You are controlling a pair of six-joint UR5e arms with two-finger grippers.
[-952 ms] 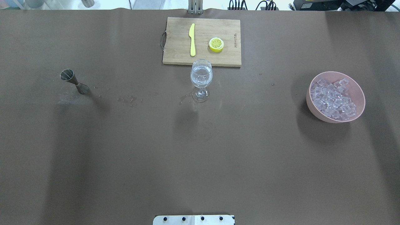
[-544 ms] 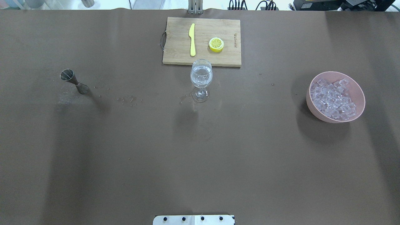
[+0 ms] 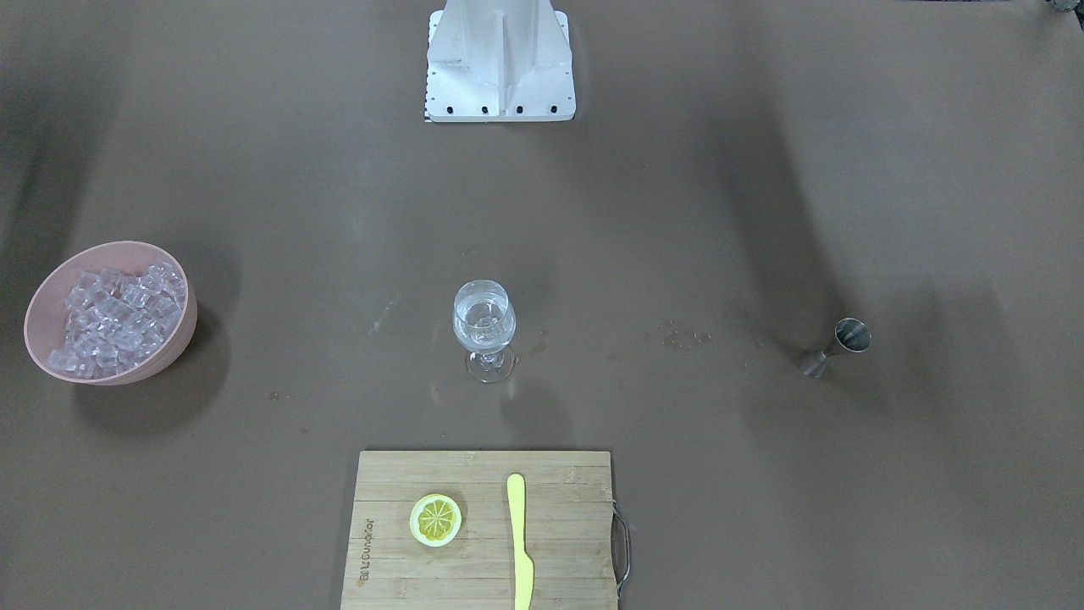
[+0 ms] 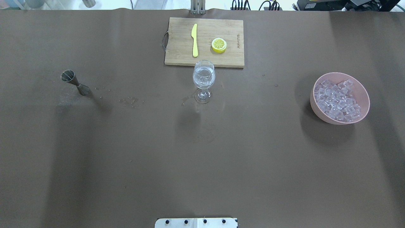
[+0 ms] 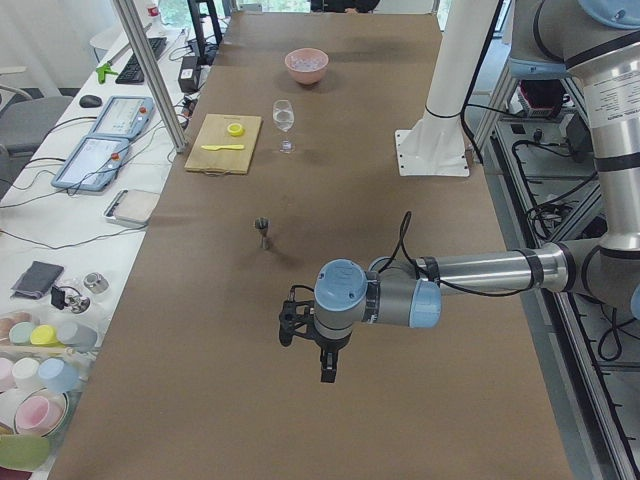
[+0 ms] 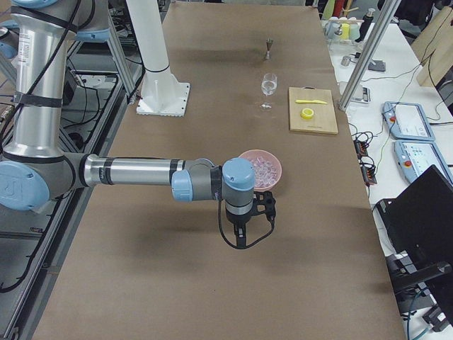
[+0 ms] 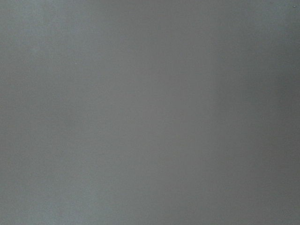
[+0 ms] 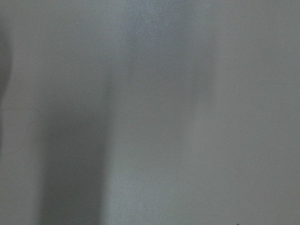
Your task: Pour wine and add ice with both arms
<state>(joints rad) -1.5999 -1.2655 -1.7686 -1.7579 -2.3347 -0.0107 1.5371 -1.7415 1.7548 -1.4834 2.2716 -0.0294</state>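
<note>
Overhead exterior view shows the wine (image 4: 204, 82) in a glass (image 4: 202, 95), well apart from both claws. The ice (image 4: 338, 100) lies in a pink bowl (image 4: 361, 87), near the right claw (image 6: 240, 239). The right arm (image 6: 134, 171) and the left arm (image 5: 480, 270) stretch level, and the right claw and the left claw (image 5: 326, 368) point down. Whether they are wide or narrow I cannot tell.

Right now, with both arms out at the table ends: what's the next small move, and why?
Probably bring the right arm in over the pink bowl for ice. The wine glass already holds clear liquid, the jigger stands alone, and that arm's jaws hang nearest the bowl. Whether cubes are already in the glass, I cannot tell.
</note>
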